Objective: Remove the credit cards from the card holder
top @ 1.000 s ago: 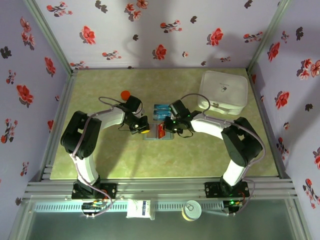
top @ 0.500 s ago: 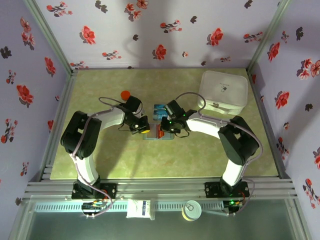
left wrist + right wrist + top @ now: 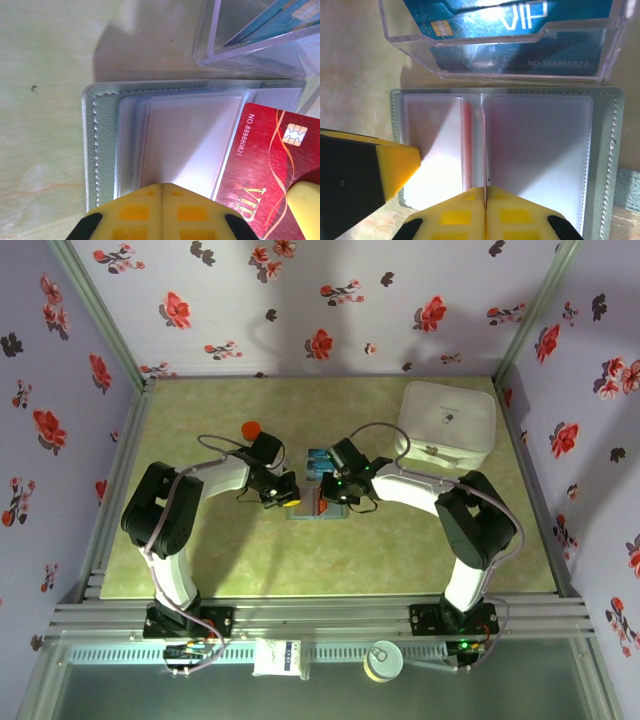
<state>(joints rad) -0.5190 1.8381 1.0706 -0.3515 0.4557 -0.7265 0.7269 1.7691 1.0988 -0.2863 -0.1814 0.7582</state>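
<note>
While the left fingers (image 3: 159, 202) sit closed and empty, tips resting on the open card holder (image 3: 102, 150) that lies flat on the bench (image 3: 45, 75), the right fingers (image 3: 488, 207) pinch a red VIP credit card (image 3: 260, 160) on edge over the holder's middle. Just beyond both sets of fingertips, a clear plastic tray (image 3: 600, 55) holds blue VIP cards (image 3: 485, 20).

Red card (image 3: 265, 160): "VIP", "NO.888880821". Blue card (image 3: 510, 20): "VIP", "NO.888880823".
</note>
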